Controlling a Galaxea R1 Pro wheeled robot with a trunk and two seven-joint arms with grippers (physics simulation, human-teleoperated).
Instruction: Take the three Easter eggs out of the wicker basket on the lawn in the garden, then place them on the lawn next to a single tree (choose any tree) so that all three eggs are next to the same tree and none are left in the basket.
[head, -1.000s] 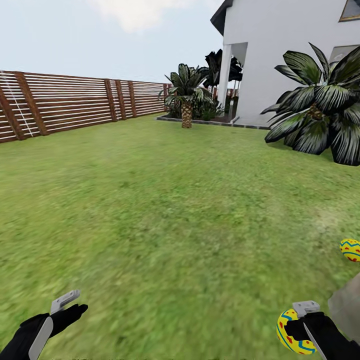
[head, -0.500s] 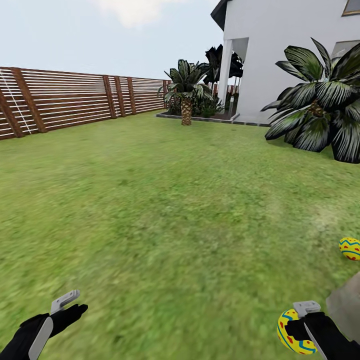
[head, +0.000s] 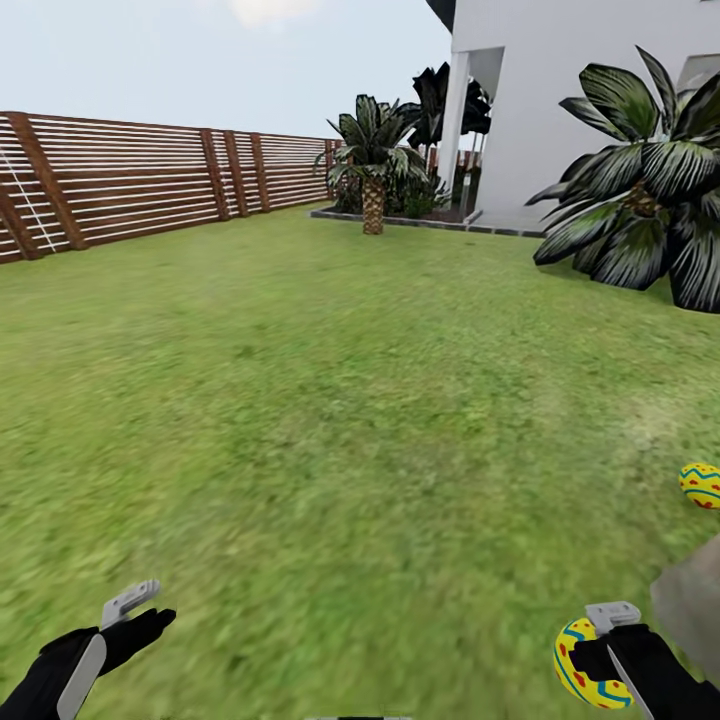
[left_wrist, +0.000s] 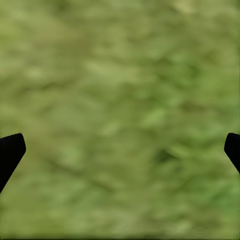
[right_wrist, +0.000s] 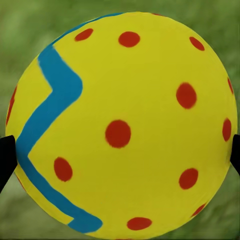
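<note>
Grass fills nearly the whole head view: the lawn (head: 330, 420) runs out to a brown slatted fence (head: 150, 180) at ten o'clock and a white house (head: 560, 90) at one o'clock, with a small palm (head: 373, 190) at twelve and a big dark-leaved plant (head: 650, 190) at two. Compared with the pictures a moment ago, the fence, house and plants have all slid slightly in the frame while both arms sit in the same corners, so the camera has moved, not the things; the robot appears to be on its way with its load. The right gripper (head: 600, 665), at five o'clock, has its fingers clenched on an Easter egg (head: 585, 665); in the right wrist view that egg (right_wrist: 120, 125) sits between the two dark fingertips (right_wrist: 6, 160), yellow with red dots and a blue zigzag. A second egg (head: 700, 485) lies on the grass at three o'clock, just beyond a grey-brown surface (head: 690, 600) at four o'clock, probably the trunk of the chosen tree. The left gripper (head: 125, 620), at seven o'clock, is released and carries nothing, its fingers (left_wrist: 10, 152) spread wide over bare grass. Setting the carried egg near that trunk looks like the step in hand.
</note>
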